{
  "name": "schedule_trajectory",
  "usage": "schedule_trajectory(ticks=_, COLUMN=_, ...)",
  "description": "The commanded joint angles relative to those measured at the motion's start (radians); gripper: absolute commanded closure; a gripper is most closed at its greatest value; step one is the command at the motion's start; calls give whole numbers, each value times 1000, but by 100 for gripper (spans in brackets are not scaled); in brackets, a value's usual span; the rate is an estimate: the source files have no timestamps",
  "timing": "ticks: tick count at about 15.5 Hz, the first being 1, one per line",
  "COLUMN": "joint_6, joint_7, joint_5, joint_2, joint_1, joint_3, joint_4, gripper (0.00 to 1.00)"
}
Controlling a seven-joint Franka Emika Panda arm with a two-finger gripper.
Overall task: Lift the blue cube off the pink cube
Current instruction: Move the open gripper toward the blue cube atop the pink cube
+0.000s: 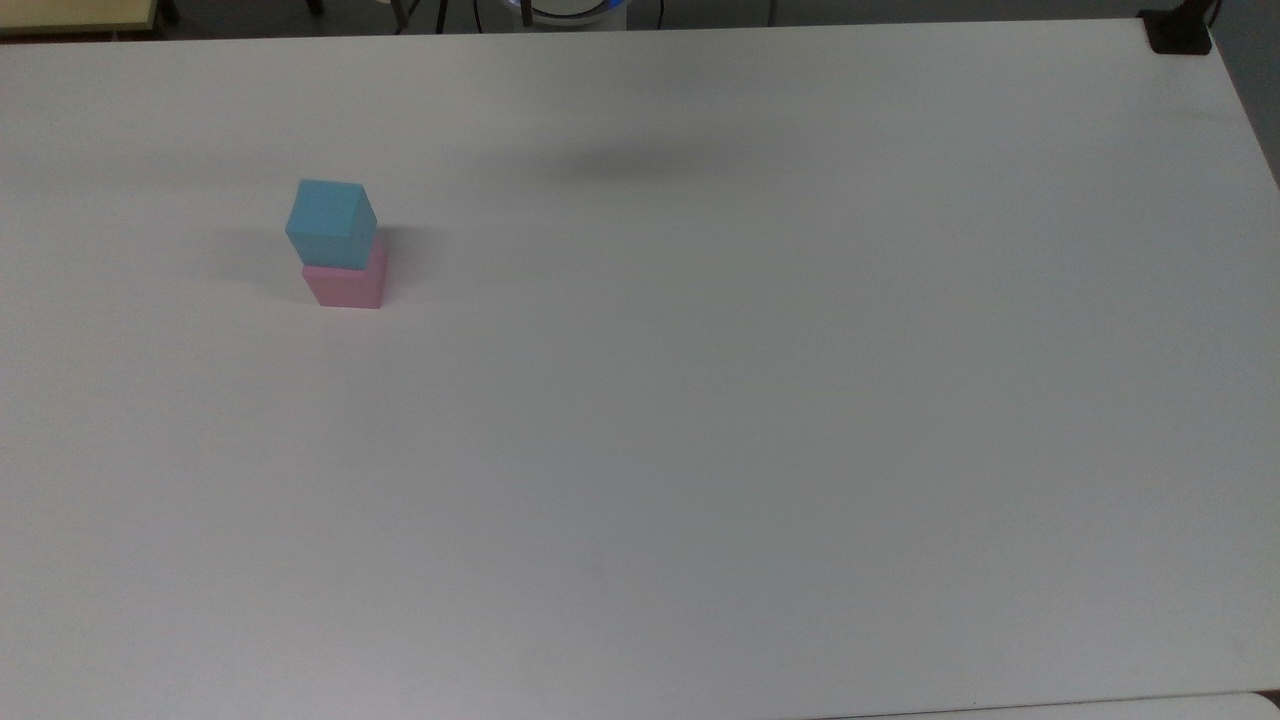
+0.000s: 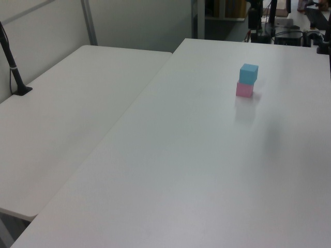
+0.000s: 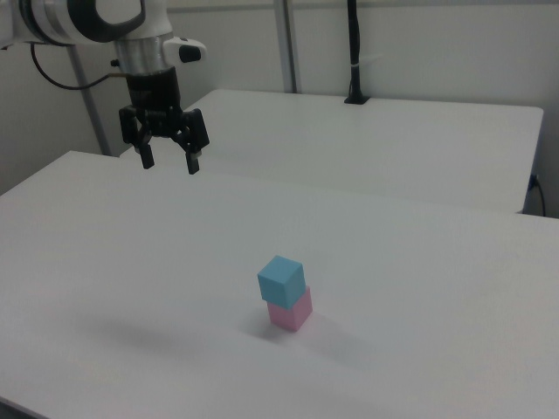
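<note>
White table [image 1: 800,400] | blue cube [image 3: 281,278] sits atop pink cube [image 3: 292,312] | your gripper [image 3: 169,162] hangs high, fingers spread wide, holding nothing, well apart | step: approach | next: you must descend and straddle blue only

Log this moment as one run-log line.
claw: open, empty, high above table | blue cube: stacked on pink cube | contact: none | unstacking: not yet done
</note>
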Motion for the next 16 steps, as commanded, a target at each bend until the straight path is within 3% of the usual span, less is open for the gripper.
schedule_trajectory(ticks=1, joint_6=-9, joint_7=-92, joint_5=0, joint_2=6, joint_1=-3, joint_3=-5, joint_4=1, gripper=0)
schedule_trajectory(ticks=9, joint_6=54, joint_7=-66, joint_5=3, joint_2=6, joint_1=-5, joint_3=-8, joint_4=-2, gripper=0)
schedule_trajectory(ticks=13, joint_6=100, joint_7=-141, joint_5=26, joint_2=12, joint_1=-6, joint_3=-119, joint_4=-26, gripper=0)
schedule_trajectory(ticks=16, joint_6=234, joint_7=-155, joint_5=18, joint_2=12, joint_1=-11, joint_3=-185, joint_4=-124, gripper=0)
